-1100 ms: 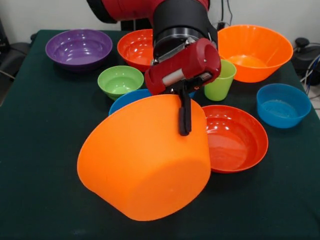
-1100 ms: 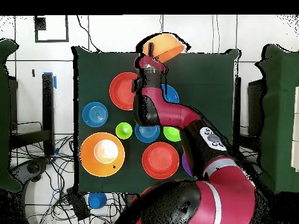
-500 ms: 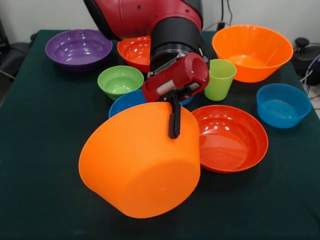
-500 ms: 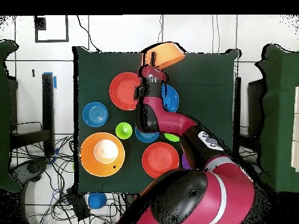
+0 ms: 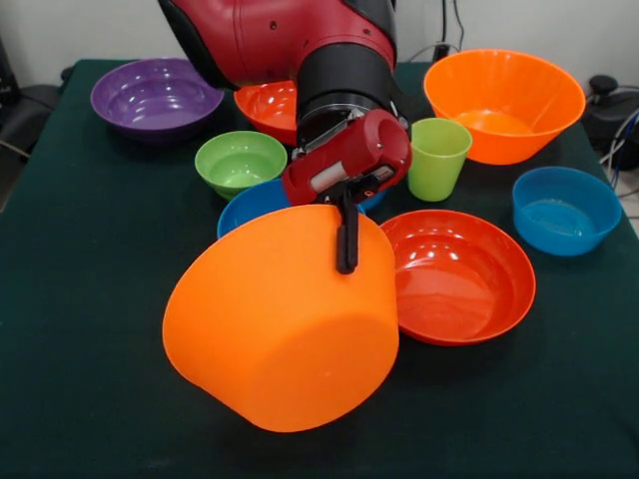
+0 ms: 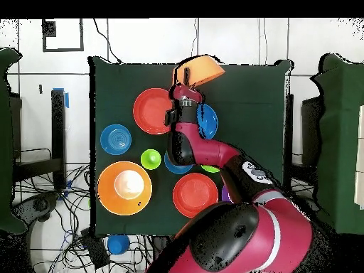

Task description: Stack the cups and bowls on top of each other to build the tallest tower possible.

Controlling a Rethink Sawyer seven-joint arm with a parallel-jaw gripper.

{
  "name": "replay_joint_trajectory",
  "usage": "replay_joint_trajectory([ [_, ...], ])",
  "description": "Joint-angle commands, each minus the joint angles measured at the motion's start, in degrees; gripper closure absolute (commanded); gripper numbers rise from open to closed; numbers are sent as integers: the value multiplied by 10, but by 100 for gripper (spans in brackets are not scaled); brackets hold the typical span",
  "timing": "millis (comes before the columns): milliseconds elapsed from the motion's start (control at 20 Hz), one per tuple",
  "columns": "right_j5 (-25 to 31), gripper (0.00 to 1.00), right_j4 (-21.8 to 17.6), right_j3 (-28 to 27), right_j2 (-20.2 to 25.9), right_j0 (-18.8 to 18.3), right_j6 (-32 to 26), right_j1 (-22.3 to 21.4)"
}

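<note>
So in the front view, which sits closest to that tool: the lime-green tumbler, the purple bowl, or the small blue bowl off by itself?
Going by the front view, nearest first from the tool:
1. Lime-green plastic tumbler, just behind it to the picture's right.
2. Small blue plastic bowl, at the right edge.
3. Purple plastic bowl, at the back left corner.

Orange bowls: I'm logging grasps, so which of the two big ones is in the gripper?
The tilted orange bowl in front, its rim clamped by the gripper; the other orange bowl sits upright behind.
</note>
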Motion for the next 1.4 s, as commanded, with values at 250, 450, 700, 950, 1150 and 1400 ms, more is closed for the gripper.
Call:
replay_joint_trajectory([
  [250, -30, 100, -55, -44, 46, 1, 136, 12],
  [450, -59, 100, -67, -47, 50, -3, 138, 15],
  [700, -68, 100, -69, -39, 53, -6, 141, 15],
  [950, -34, 100, -54, 3, 51, -9, 138, -24],
  [1150, -43, 100, -29, 66, 47, -9, 138, -67],
  [1400, -81, 100, -52, 61, 43, -10, 152, -28],
])
